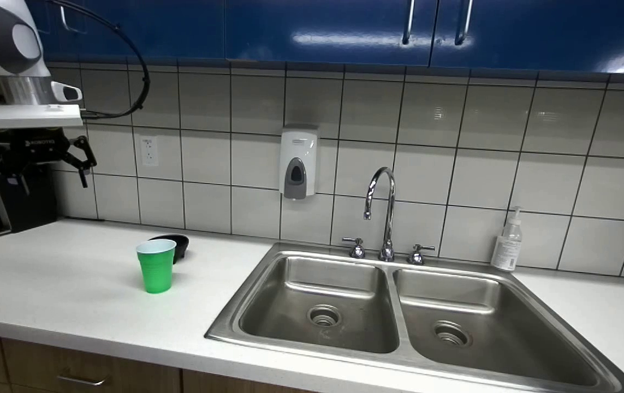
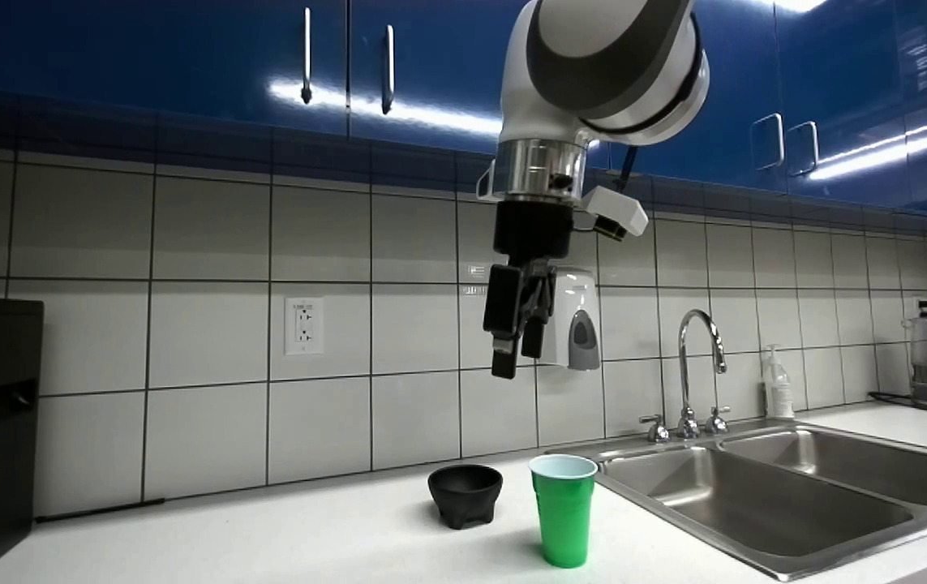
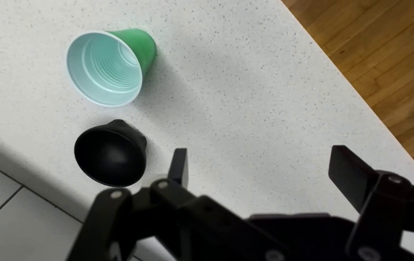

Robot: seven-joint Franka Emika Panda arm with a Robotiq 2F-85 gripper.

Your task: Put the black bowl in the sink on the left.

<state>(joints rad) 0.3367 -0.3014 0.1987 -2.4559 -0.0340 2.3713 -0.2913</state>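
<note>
— Held what in the black two-fingered gripper (image 3: 259, 148)?
— Nothing; stood wide-spread, likely pre-grasp.
— Called for what next?
— Probably centring over the black footed bowl (image 3: 112, 153), on the speckled white counter (image 3: 250, 108), before carrying to the left stainless-steel basin (image 1: 287, 322).

White glare streaks across blue cabinets (image 1: 328, 22)
</note>
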